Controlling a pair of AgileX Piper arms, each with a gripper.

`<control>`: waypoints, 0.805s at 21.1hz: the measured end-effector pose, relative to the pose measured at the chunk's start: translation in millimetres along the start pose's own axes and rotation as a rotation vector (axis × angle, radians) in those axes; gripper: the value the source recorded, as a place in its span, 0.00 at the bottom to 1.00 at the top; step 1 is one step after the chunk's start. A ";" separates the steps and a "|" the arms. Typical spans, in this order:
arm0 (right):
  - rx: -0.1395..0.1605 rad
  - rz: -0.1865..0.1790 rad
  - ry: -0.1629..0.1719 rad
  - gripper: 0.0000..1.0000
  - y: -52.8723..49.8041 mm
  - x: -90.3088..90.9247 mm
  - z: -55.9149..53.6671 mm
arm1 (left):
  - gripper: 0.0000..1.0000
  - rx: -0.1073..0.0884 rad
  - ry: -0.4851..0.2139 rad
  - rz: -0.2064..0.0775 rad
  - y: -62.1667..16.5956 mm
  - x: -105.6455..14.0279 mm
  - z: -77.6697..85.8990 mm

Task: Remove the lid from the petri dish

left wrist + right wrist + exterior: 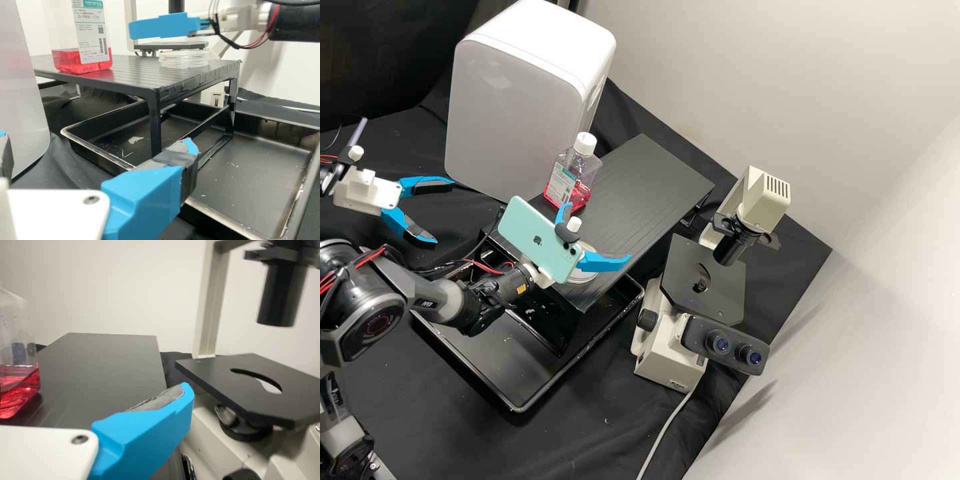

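A clear petri dish (184, 58) with its lid on sits near the front corner of the black raised platform (653, 187). In the high view the dish (585, 272) is mostly hidden under my right gripper (590, 240). That gripper hovers just above it, open, one blue finger (165, 25) over the lid with a small gap and nothing held. My left gripper (443, 211) stands open and empty off the platform's left side, beside the white box. One of its fingers (150, 195) shows low in the left wrist view.
A flask of red liquid (569, 177) stands on the platform behind the dish. The platform sits in a shallow black tray (520, 373). A large white box (527, 87) rises at the back left. A microscope (713, 287) stands to the right, its stage (250, 385) close to the platform's edge.
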 end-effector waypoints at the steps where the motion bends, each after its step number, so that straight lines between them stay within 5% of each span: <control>1: 0.022 0.008 -0.008 1.00 3.1 -5.8 1.9 | 1.00 0.000 0.000 0.000 0.0 0.0 0.0; 4: 0.057 0.053 0.002 1.00 12.6 -25.8 3.4 | 1.00 0.000 0.000 0.000 0.0 0.0 0.0; 9: 0.048 0.066 0.059 1.00 10.9 -50.0 1.4 | 1.00 0.000 0.000 0.000 0.0 0.0 0.0; 17: 0.040 0.022 0.004 1.00 -1.5 -63.1 16.6 | 1.00 0.000 0.000 0.000 0.0 0.0 0.0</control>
